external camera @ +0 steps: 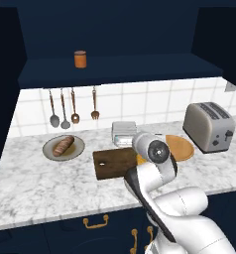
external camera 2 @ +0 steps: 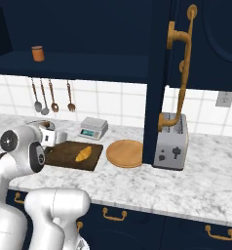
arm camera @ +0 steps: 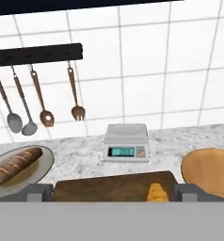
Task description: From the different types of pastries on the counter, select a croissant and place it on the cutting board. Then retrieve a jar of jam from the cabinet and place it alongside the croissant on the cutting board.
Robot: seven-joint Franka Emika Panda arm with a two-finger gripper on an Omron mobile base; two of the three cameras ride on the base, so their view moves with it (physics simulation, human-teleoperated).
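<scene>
my pincer [arm camera: 112, 192] hangs released over the near edge of the cutting board [external camera 2: 64, 154], fingertips [arm camera: 38, 192] spread wide with nothing between them. the croissant [external camera 2: 83, 154] lies on the board, clear of my fingers. the jar of jam [external camera: 80, 59] stands on the cabinet shelf [external camera: 140, 67] above. the brown loaf [external camera: 63, 146] rests on its plate [external camera: 50, 154] on the bench [external camera: 35, 183], left of the board.

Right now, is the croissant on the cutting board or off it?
On it. The croissant lies flat on the cutting board, apart from the open pincer, whose fingertips stand wide around nothing.
</scene>
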